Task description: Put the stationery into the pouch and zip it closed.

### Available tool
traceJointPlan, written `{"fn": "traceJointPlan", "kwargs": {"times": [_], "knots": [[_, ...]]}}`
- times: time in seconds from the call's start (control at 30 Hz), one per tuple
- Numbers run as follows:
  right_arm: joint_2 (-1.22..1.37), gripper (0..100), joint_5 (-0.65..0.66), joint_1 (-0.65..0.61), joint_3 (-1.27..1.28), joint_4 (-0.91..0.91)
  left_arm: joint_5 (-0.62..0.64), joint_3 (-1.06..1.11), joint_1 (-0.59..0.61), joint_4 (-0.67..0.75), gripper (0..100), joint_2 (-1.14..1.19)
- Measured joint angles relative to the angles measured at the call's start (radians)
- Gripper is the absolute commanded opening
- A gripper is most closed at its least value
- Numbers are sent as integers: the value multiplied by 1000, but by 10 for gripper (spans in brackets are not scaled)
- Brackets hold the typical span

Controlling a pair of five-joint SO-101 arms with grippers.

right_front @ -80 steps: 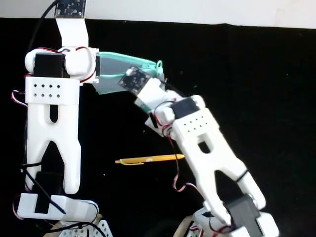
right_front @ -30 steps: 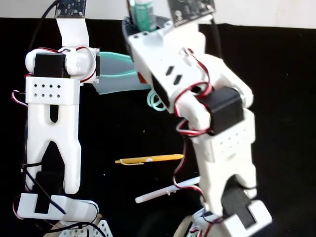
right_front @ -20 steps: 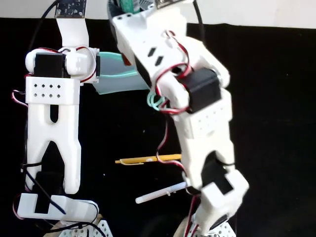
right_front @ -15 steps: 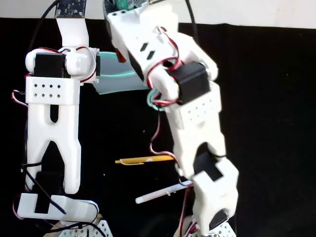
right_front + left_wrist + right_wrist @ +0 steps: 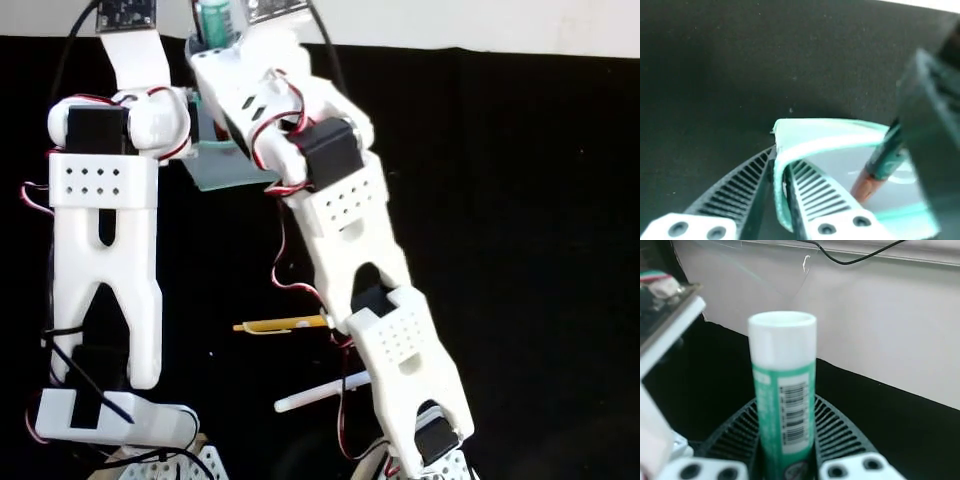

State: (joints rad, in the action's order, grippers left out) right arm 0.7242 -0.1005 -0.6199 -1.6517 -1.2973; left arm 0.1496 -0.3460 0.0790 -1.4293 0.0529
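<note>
You're loading the pouch (image 5: 840, 137): your left gripper (image 5: 780, 165) pinches its rim, your right gripper (image 5: 785, 440) clamps the glue stick (image 5: 783, 405) at its mouth. Next, lower it inside and release; yellow pen (image 5: 280, 325) and white pen (image 5: 315, 392) wait

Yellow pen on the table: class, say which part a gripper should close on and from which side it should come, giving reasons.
Probably the barrel of the yellow pen, near its visible middle, from straight above. It lies flat on the black table, long and thin, so closing across its narrow width should seat best; the right arm covers one end.
</note>
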Motion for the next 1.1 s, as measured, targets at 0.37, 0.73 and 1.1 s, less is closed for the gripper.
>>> {"fn": "traceJointPlan", "kwargs": {"times": [0.37,0.73,1.1], "knots": [[71,8,-35,-3,-9,2,172,6,6,43,7,0],[147,8,-55,-5,-35,11,212,8,8,61,7,0],[201,160,-55,-5,-43,37,183,8,8,61,7,0]]}}
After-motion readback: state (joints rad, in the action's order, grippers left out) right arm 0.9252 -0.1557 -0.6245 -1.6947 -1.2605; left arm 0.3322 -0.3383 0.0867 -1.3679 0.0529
